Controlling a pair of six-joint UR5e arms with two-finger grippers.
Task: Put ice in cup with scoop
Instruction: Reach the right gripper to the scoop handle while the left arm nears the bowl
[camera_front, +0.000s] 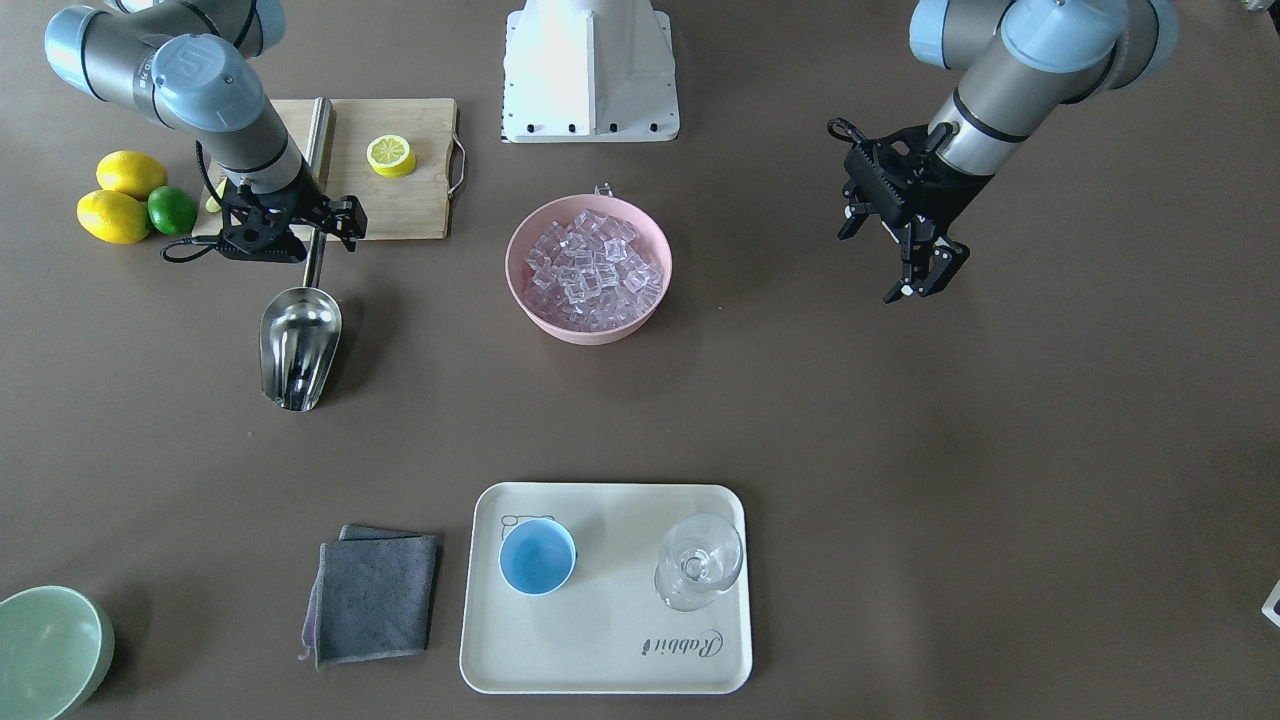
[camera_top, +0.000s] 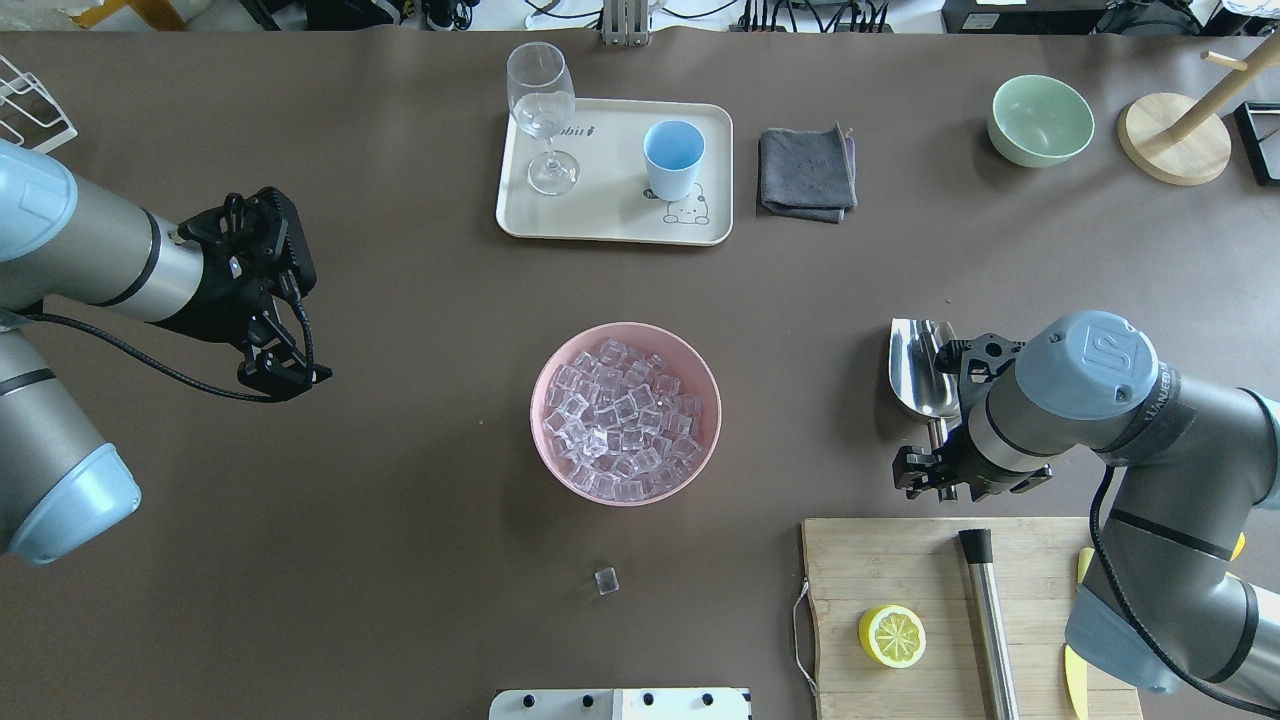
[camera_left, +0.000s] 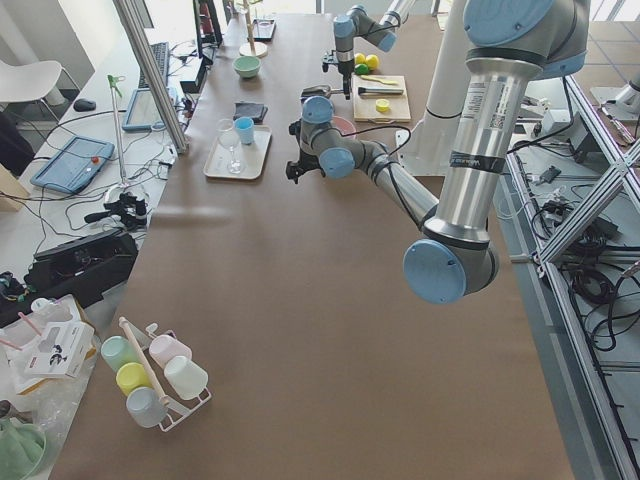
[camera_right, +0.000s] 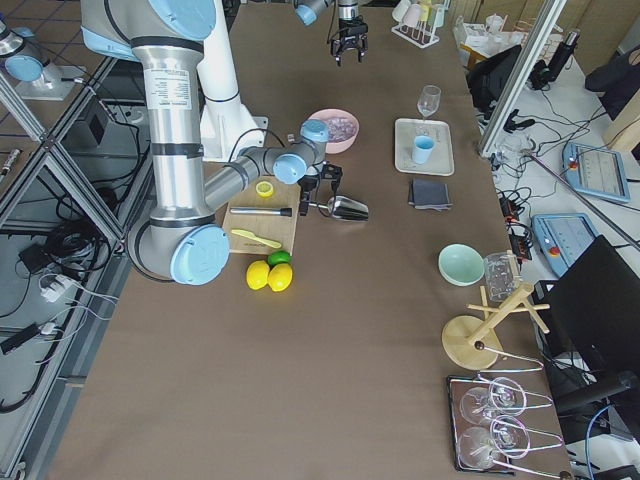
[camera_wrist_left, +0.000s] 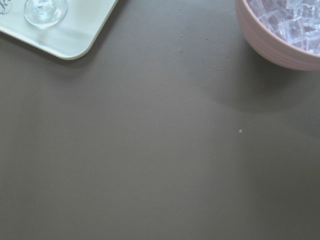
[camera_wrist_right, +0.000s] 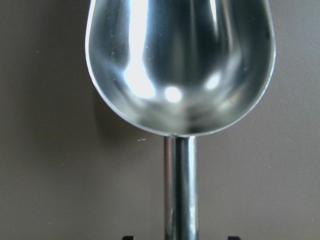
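The steel scoop lies on the table, trough empty, and fills the right wrist view. My right gripper is open, its fingers on either side of the scoop's thin handle without touching it. The ice fills a pink bowl at the table's middle; one loose cube lies near it. The light blue cup stands empty on a cream tray. My left gripper is open and empty, above bare table beside the bowl.
A clear stemmed glass shares the tray. A grey cloth and a pale green bowl lie beyond it. Behind my right gripper, a cutting board holds a lemon half and a steel rod; lemons and a lime sit beside it.
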